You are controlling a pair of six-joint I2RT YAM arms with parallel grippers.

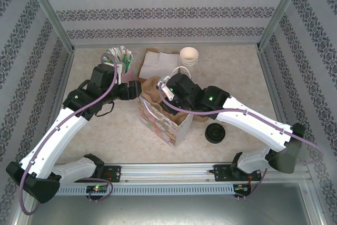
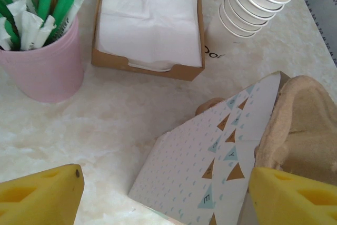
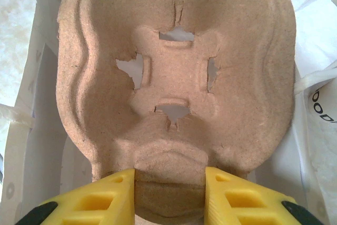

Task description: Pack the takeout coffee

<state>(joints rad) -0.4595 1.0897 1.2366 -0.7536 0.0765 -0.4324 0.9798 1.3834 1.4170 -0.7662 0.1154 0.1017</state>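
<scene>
My right pincer (image 3: 168, 183) pinches brown moulded-pulp cup tray (image 3: 105, 35) in patterned paper bag (image 2: 200, 167) mouth; left pincer (image 2: 163, 188) spread. Tray may snag rim, tipping bag.

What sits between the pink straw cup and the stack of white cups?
A cardboard tray of white napkins, clearest from the left wrist view.

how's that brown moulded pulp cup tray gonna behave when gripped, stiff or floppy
Probably light and fairly stiff: the brown moulded pulp cup tray holds its shape while the right gripper pinches only one edge. Likely fragile locally: edges of its holes look torn. Its rough fibre surface should resist slipping.
</scene>
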